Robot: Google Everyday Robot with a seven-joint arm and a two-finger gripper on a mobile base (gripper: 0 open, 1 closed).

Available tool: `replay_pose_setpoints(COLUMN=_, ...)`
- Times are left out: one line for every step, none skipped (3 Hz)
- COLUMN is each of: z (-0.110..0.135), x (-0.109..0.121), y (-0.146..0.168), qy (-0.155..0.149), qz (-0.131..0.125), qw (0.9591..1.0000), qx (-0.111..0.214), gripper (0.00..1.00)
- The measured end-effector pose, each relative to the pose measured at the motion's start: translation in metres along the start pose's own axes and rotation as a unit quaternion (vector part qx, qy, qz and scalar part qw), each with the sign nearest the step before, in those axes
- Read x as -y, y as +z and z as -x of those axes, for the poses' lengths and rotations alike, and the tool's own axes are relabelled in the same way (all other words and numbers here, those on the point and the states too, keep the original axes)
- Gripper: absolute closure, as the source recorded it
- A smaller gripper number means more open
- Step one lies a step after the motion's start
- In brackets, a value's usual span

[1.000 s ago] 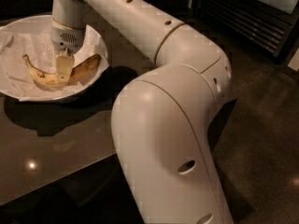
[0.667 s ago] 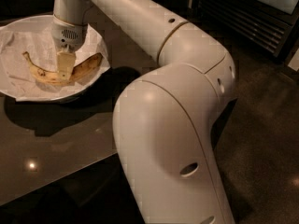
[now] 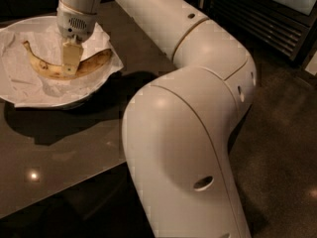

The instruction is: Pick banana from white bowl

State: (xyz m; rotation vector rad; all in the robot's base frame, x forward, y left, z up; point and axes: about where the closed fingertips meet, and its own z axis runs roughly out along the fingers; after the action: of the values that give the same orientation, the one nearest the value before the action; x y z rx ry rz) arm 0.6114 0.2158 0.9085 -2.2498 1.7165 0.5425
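Compared with the frames a second earlier, the end effector (image 3: pixel 70 62) and the banana (image 3: pixel 91 63) both stand slightly higher against the bowl's lining, and the banana's stem end has risen from the paper; the arm's elbow has also shifted to the right.

Container: white bowl (image 3: pixel 29 23), round and shallow, resting on the dark glossy desk (image 3: pixel 59 152) at upper left. It is lined with crinkled white paper (image 3: pixel 20 73), one corner of which overhangs the rim at the right. The bowl casts a broad shadow on the desk in front of it.

Contents: one curved yellow banana with brown speckles, lying across the bowl's middle, its dark stem tip pointing upper left and its blunt end toward the right rim. Nothing else is seen inside.

End effector: pointing down at a tilt over the bowl's centre, pinching the banana at mid-length; one pale finger (image 3: pixel 70 56) crosses the front of the fruit, the other is hidden behind it.

Arm (image 3: pixel 188 133): large white links fill the foreground and right, reaching from lower right to the bowl.
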Motion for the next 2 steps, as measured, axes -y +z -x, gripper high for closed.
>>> replay_pose_setpoints(z=0.018, x=0.000, y=-0.022, qy=-0.033, qz=-0.010, qw=0.9993, qx=0.012, gripper=1.00)
replay_pose_setpoints(z=0.047, x=0.001, y=-0.043, qy=-0.070, qz=-0.028, qw=0.9968, qx=0.027, gripper=1.00)
